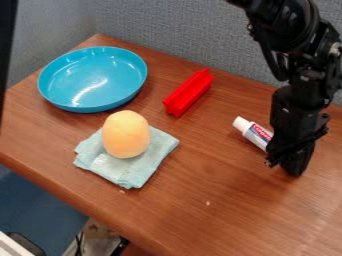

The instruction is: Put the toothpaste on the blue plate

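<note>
Toothpaste: lay flat on the right side of the bench, cap toward the red block, tail hidden behind the hand.
Hand: pointed straight down, fingers together; any pinch on the tube could not be told.
Blue plate: sat at the far left, well apart from the tube.
Cloth: carried an orange egg, front of centre.
</note>
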Available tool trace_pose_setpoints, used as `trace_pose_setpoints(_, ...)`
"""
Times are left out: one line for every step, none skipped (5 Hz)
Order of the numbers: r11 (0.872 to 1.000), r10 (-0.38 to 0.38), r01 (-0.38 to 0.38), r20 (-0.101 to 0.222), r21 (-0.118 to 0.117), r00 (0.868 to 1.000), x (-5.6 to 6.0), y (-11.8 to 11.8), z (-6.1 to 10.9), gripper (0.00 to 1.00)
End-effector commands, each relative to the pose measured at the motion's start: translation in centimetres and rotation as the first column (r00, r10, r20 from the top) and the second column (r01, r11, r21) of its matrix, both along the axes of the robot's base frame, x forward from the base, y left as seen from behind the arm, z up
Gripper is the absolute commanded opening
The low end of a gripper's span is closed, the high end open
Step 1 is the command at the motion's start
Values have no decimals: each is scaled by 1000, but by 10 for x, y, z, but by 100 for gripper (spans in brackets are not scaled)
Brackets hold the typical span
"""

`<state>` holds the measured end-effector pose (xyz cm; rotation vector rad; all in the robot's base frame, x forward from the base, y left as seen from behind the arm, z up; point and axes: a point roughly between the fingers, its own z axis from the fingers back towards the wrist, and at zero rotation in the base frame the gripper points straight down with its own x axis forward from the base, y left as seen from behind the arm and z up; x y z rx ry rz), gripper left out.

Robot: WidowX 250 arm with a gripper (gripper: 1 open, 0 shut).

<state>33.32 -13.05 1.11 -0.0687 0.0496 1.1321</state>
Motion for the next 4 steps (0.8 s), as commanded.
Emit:
trace_pose_setpoints(1000,-6,5,32,5,999,2,-2,12,0)
trace_pose_setpoints(1000,1,-2,32,13,999,2,-1,12,0)
trace_pose_setpoints(1000,6,-7,30,20,1000,2,-1,12,0)
trace_pose_setpoints(1000,10,-11,29,28,1000,1,-1,12,0)
